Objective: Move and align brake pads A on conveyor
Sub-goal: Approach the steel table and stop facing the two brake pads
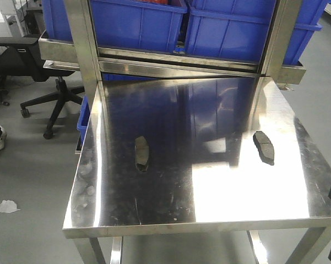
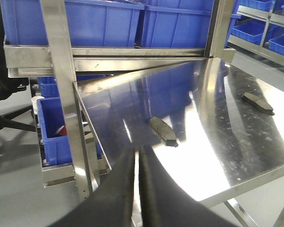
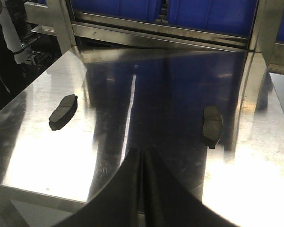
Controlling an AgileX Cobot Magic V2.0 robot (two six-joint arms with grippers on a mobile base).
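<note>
Steel, mirror-bright, the desk [image 1: 220,104] carries two brake pads A well apart: the left pad [image 1: 141,153] near its middle and the right pad [image 1: 264,147] by the right edge. No conveyor shows, so I judge the first pick-up not yet begun. Next, an arm must reach over a pad, open and descend. The wrist views show the left fingers [image 2: 117,194] and right fingers [image 3: 126,189], both pairs pressed together and empty. The front and left wrist views show the office chair [image 1: 41,60].

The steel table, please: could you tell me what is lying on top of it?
One brake pad lies left of centre, another near the right edge, both flat on the steel table. Its back edge is visible in front of the shelf.
</note>
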